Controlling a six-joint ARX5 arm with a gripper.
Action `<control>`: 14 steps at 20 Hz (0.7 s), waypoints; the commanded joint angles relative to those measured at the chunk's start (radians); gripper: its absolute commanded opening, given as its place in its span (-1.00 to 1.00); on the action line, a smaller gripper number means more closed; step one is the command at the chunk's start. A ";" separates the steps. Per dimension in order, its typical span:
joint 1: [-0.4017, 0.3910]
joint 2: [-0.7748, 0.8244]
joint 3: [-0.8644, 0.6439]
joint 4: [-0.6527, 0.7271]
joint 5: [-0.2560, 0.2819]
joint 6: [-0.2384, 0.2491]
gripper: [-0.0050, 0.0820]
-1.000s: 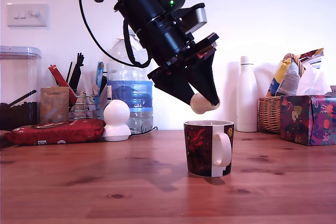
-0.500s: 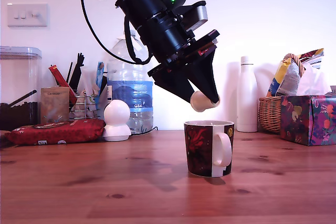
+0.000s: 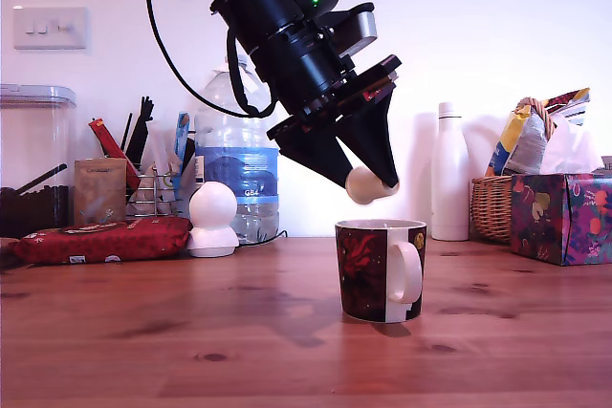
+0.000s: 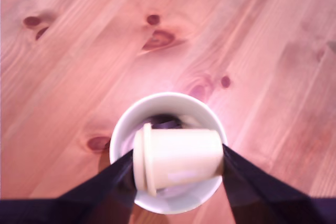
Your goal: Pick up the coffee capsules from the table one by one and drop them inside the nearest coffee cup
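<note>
cream capsule (image 4: 178, 159) in hand (image 4: 177, 162), half-hiding cup (image 4: 123, 124) interior

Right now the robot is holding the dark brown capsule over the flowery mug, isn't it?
Not quite. The capsule in the gripper is cream-beige, not dark brown, as the wrist view shows clearly. It is indeed held above the floral mug.
</note>
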 commanded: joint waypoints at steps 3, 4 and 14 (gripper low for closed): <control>-0.006 0.031 0.002 0.011 -0.007 -0.003 0.92; -0.006 0.031 0.002 0.011 -0.007 -0.003 0.92; -0.008 -0.004 0.003 -0.016 0.008 0.008 0.12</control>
